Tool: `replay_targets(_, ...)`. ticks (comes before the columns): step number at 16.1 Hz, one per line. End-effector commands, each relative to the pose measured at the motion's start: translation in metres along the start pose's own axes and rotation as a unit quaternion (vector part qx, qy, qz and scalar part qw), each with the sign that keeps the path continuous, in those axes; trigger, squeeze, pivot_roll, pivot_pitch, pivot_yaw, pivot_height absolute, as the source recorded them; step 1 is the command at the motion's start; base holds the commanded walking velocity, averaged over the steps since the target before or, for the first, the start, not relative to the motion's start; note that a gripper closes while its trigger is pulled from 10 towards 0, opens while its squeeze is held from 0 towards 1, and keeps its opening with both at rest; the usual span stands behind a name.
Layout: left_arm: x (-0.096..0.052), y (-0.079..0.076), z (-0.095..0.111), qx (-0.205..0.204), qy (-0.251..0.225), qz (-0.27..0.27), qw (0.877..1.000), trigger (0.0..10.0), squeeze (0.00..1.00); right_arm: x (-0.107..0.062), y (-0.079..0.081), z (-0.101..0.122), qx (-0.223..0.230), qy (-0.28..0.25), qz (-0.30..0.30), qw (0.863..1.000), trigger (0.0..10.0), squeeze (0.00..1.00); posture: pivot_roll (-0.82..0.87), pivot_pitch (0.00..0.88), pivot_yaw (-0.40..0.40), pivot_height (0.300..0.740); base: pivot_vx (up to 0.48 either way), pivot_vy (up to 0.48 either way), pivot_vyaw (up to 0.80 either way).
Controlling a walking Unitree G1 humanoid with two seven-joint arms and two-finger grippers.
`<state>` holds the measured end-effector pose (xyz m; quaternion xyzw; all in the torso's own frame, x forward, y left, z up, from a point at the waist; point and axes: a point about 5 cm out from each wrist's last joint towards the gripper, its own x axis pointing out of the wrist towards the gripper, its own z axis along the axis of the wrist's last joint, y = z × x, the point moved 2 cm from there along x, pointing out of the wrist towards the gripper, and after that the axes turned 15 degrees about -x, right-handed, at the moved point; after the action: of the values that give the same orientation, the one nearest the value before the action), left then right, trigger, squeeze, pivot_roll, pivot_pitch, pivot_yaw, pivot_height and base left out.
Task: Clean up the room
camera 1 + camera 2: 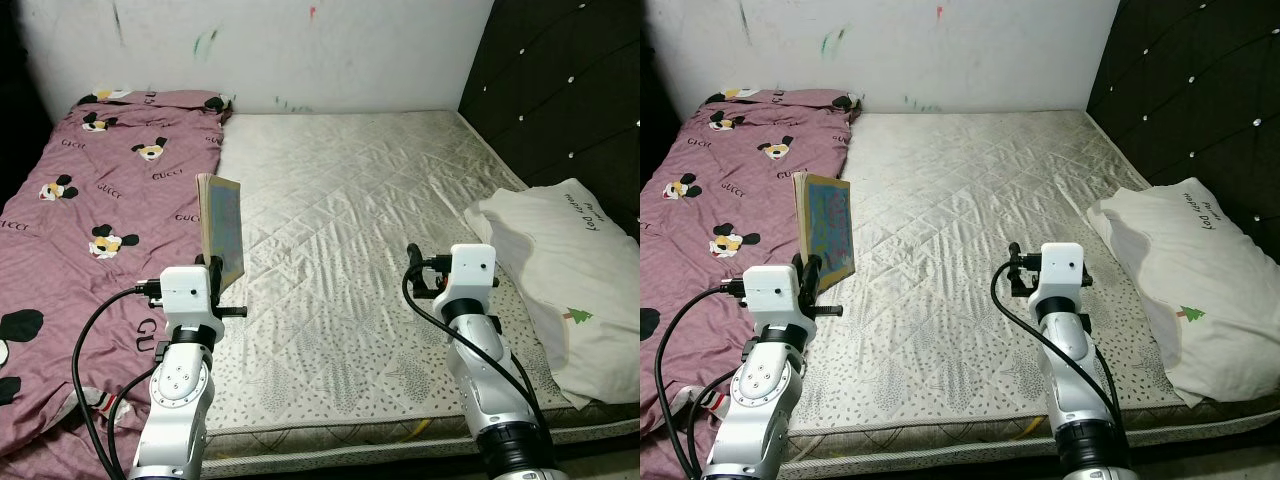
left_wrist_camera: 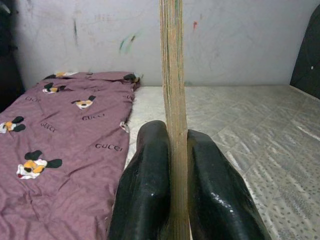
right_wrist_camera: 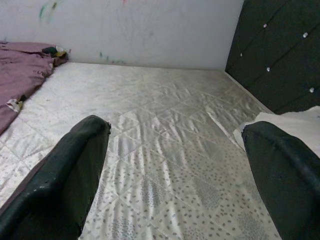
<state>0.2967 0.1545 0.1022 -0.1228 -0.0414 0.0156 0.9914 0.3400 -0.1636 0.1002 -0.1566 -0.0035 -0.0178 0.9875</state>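
Left eye view: at the far left a purple blanket (image 1: 90, 200) printed with cartoon mice and lettering lies spread along the left side of the bed, reaching up to the white wall (image 1: 300, 50), which bears a few coloured scribbles. Just to the right of the blanket's edge, the left tool (image 1: 218, 272) is raised over the mattress (image 1: 340, 230) and is clenched on a thin book (image 1: 222, 225). The book stands upright on its lower edge in the grip, its colourful cover turned toward the right and its pale page edges facing the camera. In the left wrist view the two black fingers (image 2: 145, 190) press against either side of the book's page edges, with the blanket beyond on one side and the bare mattress on the other.

The quilted, cream mattress takes up the middle of the bed, with a speckled pattern near its front edge.

Further right, the right tool (image 1: 1018, 268) hovers over the mattress, well apart from the book. The right wrist view shows its fingers (image 3: 65, 175) spread wide with only mattress between them, so it is released and grasping nothing.

At the far right a white pillow (image 1: 565, 270) with a small green tree print lies against the dark tufted headboard (image 1: 560, 90).
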Motion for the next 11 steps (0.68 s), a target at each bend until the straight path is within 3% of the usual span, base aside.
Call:
replay_targets(1,0.0035,-0.0033,0.0092,0.003,-0.022,-0.007,1.0,10.0,0.0,0.0024,-0.001,0.0031,-0.001,-0.006,-0.002,1.0,10.0,0.0,0.02,0.0,-0.012,0.74,0.0,-0.262,0.0)
replay_targets(11,0.0066,-0.0046,0.0106,0.001,-0.027,-0.004,1.0,10.0,0.0,0.0038,0.0013,0.0038,-0.003,-0.01,0.004,1.0,10.0,0.0,0.02,0.0,-0.017,0.74,0.0,-0.296,0.0)
